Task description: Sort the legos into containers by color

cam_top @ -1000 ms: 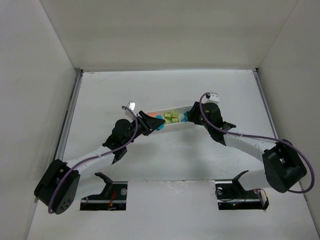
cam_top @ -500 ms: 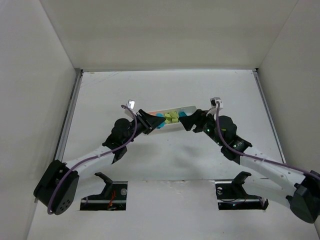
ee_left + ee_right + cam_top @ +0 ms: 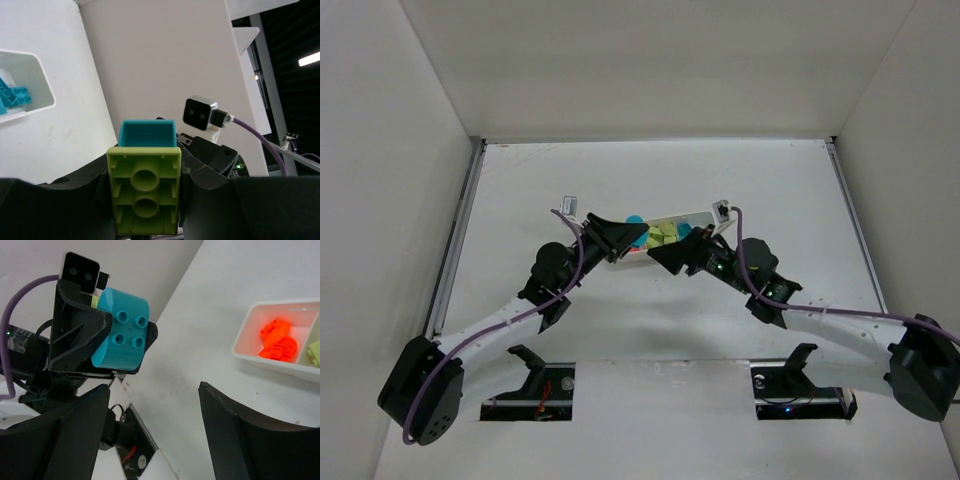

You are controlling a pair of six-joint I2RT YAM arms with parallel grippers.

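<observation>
My left gripper (image 3: 145,167) is shut on two legos stuck together, a yellow-green brick (image 3: 144,192) with a cyan brick (image 3: 147,134) on its far side. The right wrist view shows that cyan brick (image 3: 122,330) held up in the air, studs facing the camera. My right gripper (image 3: 154,390) stands open and empty, pointing at the left gripper (image 3: 618,236) from just beside it. The white tray (image 3: 706,215) lies behind both. Orange legos (image 3: 275,340) fill its end compartment, yellow-green ones (image 3: 665,233) the middle, cyan ones (image 3: 12,96) the other end.
Both arms meet over the middle of the table in front of the tray. White walls stand at the left, right and back. Two cutouts with arm mounts (image 3: 542,385) sit at the near edge.
The right arm has swung from the tray's right end round to its front, and its jaws have opened wide. The left gripper has lifted and turned with its joined bricks.
</observation>
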